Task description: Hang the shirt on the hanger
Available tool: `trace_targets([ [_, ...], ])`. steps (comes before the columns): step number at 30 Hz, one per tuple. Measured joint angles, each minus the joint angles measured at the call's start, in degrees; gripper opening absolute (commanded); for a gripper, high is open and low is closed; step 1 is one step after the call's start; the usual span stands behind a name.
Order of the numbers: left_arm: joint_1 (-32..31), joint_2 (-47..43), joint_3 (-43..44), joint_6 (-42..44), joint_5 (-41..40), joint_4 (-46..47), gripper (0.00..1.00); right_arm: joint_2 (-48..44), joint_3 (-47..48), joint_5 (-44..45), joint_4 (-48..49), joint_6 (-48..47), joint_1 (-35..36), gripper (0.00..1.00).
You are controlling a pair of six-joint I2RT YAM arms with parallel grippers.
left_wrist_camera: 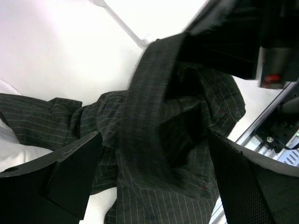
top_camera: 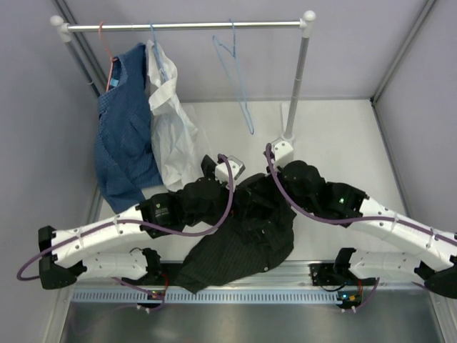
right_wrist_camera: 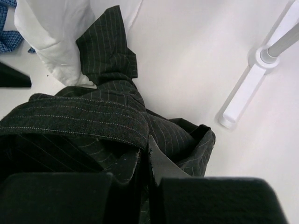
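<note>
Shirt (top_camera: 243,236): black pinstripe, crumpled at the table's (top_camera: 335,143) near edge, centre; judged soft, light and limp.
Hanger (top_camera: 239,78): light-blue wire, hung bare on the far rail (top_camera: 186,26).
Right gripper (right_wrist_camera: 145,158): fingers closed, a shirt fold pinched.
Left gripper (left_wrist_camera: 154,161): spread wide above the cloth, nothing held.
Hold advised: collar or shoulder seam.

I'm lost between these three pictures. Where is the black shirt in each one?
Top external: black shirt lies low centre.
Left wrist: it fills the middle and bottom.
Right wrist: it covers the lower left.
Shared landmark: rack's white foot, in top and right wrist views.
</note>
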Motion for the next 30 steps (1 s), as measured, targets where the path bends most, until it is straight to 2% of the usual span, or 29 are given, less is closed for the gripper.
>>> trace_targets([
  [3,-5.57,1.36,1.22,-0.44,-7.54,-1.51,0.97,3.08,3.26,0.20,-3.61,1.42,0.00,0.00],
  [6,-10.29,3.54,3.39,-2.86,-16.31,-4.13,0.88,5.27,5.51,1.31,-6.99,2.84,0.00,0.00],
  [8,-11.63,4.79,4.22,-5.20,-20.90,-6.01,0.80,5.92,6.38,2.19,-8.37,3.54,0.00,0.00],
  [13,-11.91,8.68,6.75,-12.33,-28.55,-12.66,0.70,6.97,7.78,4.44,-10.14,4.66,0.00,0.00],
  [16,-11.93,11.63,8.26,-16.65,-30.64,-15.61,0.63,7.69,7.80,5.66,-10.54,5.03,0.00,0.00],
  [17,-11.93,12.33,8.37,-17.94,-30.95,-16.28,0.57,7.93,7.80,5.99,-10.58,5.11,0.00,0.00],
  [22,-11.93,14.58,9.35,-22.32,-31.41,-18.91,0.40,8.87,7.80,7.78,-10.69,5.51,0.00,0.00],
  [30,-11.96,18.62,11.80,-28.83,-33.24,-24.00,0.42,9.29,7.78,10.03,-10.78,6.60,0.00,0.00],
])
